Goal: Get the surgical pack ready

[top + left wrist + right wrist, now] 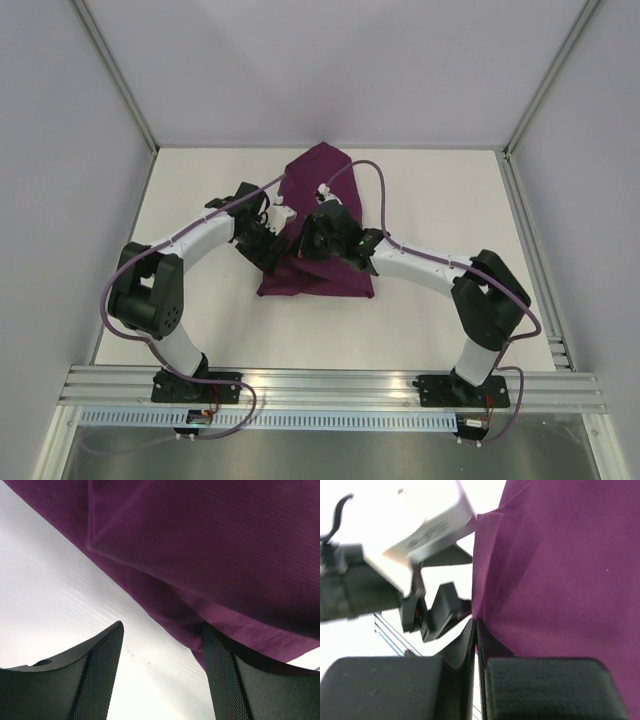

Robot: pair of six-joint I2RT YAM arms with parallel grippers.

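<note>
The surgical pack shows as a dark purple cloth (322,168) in the middle of the white table (200,180). Part of it lies flat near the arms and one flap is lifted toward the back. My right gripper (308,236) is shut on an edge of the cloth (555,570); its jaws (476,622) pinch the fabric and hold the flap up. My left gripper (272,250) stands open at the cloth's left edge. In the left wrist view its jaws (162,625) are wide apart over bare table, and its right finger (220,675) touches a fold of cloth (225,545). Whatever is inside the cloth is hidden.
Grey walls close off the table (50,590) at the back and on both sides. An aluminium rail (330,385) runs along the near edge by the arm bases. The left arm's wrist (420,530) sits close beside my right gripper.
</note>
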